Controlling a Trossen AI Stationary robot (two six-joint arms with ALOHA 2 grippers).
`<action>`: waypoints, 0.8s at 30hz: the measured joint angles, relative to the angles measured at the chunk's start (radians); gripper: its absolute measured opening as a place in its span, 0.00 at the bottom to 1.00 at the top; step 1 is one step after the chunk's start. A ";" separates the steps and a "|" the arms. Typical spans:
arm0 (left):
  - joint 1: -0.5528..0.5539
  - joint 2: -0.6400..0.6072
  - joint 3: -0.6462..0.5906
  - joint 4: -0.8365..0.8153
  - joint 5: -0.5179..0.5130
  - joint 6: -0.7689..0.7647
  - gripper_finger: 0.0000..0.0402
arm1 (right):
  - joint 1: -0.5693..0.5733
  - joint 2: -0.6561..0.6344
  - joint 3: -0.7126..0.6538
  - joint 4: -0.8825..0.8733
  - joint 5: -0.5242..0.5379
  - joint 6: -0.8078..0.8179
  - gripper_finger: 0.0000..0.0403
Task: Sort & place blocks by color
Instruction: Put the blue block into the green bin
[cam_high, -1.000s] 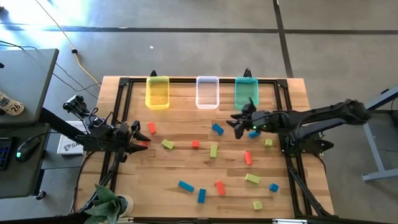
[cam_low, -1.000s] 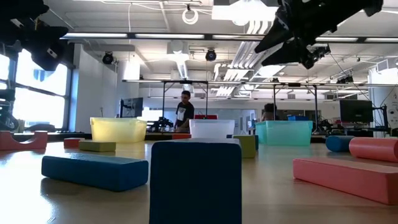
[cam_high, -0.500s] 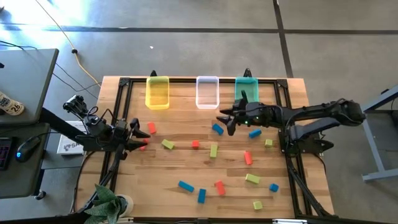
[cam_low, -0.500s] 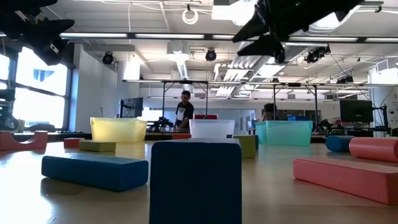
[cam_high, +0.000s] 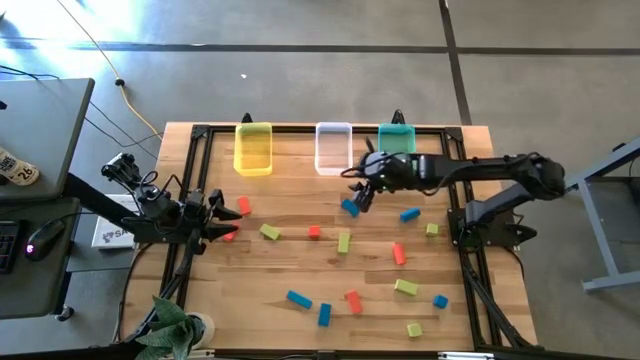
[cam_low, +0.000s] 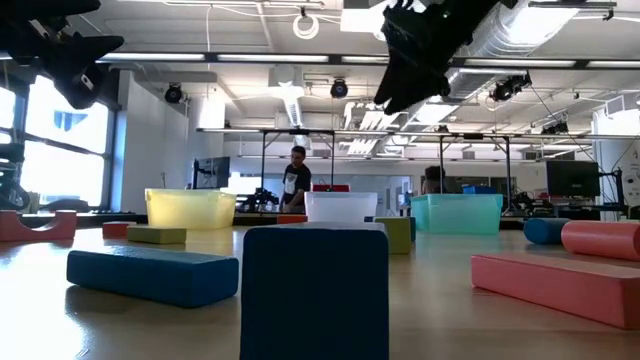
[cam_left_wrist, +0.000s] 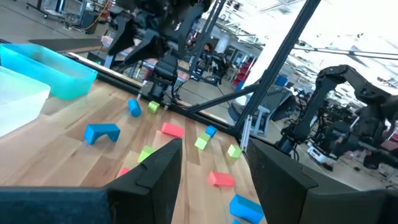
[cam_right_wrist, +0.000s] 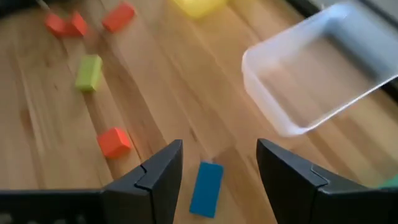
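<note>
Blue block lies flat on the wood between my right fingers, which stand apart above it and hold nothing; my right gripper hovers just in front of the clear bin, over that same blue block (no contact that I can see); my left gripper waits at the left edge of the table, fingers parted and empty, near a red-orange block; the other blocks lie scattered across the boards, among them a yellow-green bar, a red-orange cube and a blue bar; the yellow bin and the teal bin flank the clear one along the far side.
</note>
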 joint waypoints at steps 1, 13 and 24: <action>0.000 0.000 0.000 0.000 0.000 0.000 0.43 | 0.000 0.016 0.003 -0.006 -0.007 0.006 0.48; 0.000 0.000 0.000 0.000 0.000 -0.044 0.43 | 0.000 0.179 0.006 -0.032 -0.073 0.136 0.56; 0.000 0.000 0.000 -0.004 0.000 -0.044 0.43 | 0.000 0.298 0.006 -0.032 -0.073 0.214 0.61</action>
